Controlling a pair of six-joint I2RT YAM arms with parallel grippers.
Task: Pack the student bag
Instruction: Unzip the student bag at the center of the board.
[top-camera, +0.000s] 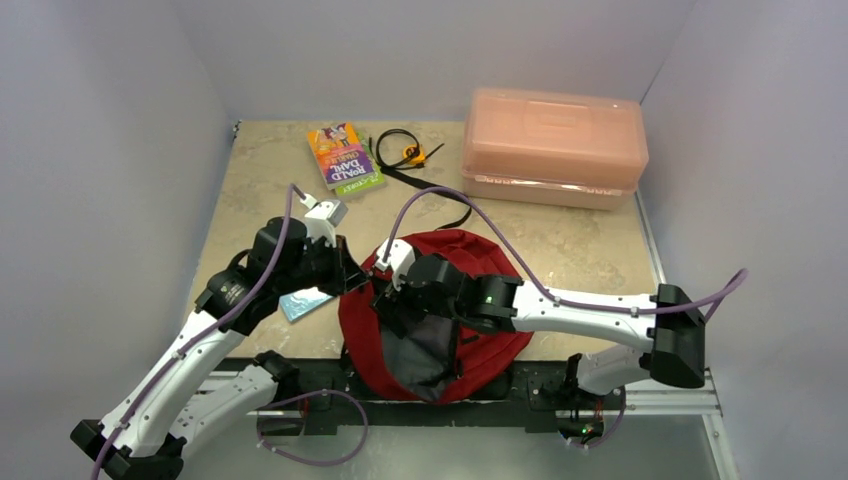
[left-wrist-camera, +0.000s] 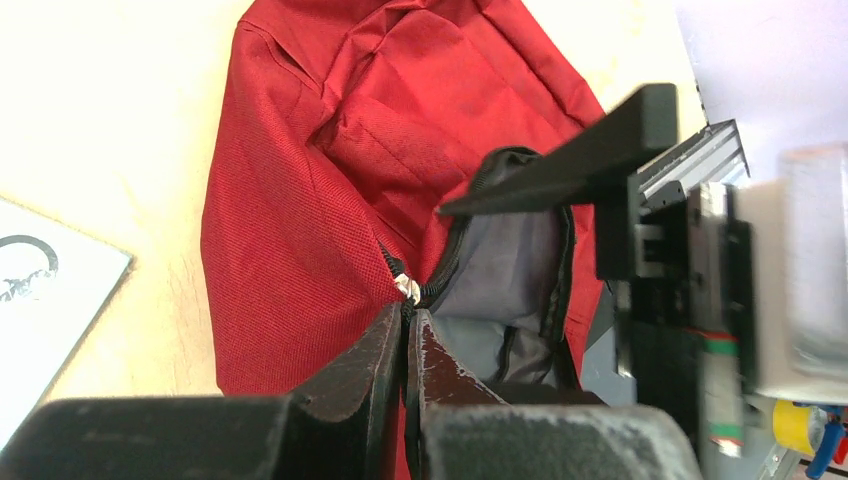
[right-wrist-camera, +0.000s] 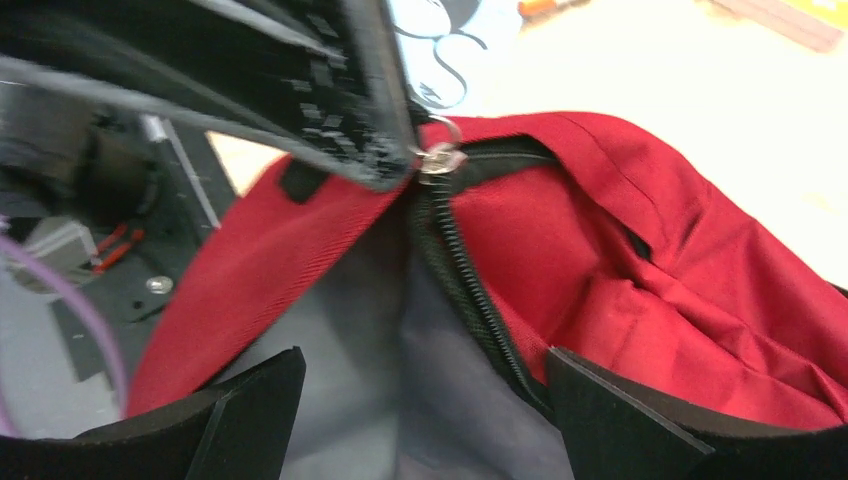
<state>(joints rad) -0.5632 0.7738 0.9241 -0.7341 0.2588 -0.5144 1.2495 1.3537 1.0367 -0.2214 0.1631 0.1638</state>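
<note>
The student bag (top-camera: 470, 270) is dark red and lies at the table's near edge, its zipper open onto grey lining (top-camera: 425, 350). My left gripper (top-camera: 358, 278) is shut on the bag's black zipper edge, just below the silver zipper pull (left-wrist-camera: 407, 289); its tips (left-wrist-camera: 408, 322) are pressed together in the left wrist view. My right gripper (top-camera: 393, 300) is open, its jaws spread wide over the opening and the grey lining (right-wrist-camera: 400, 340), holding nothing. The red fabric (right-wrist-camera: 640, 270) and the zipper pull (right-wrist-camera: 438, 160) also show in the right wrist view.
A colourful paperback book (top-camera: 343, 157) lies at the back left. A black strap with an orange piece (top-camera: 405, 152) lies beside it. A pink translucent plastic box (top-camera: 553, 145) stands at the back right. A light blue card (top-camera: 305, 303) lies left of the bag.
</note>
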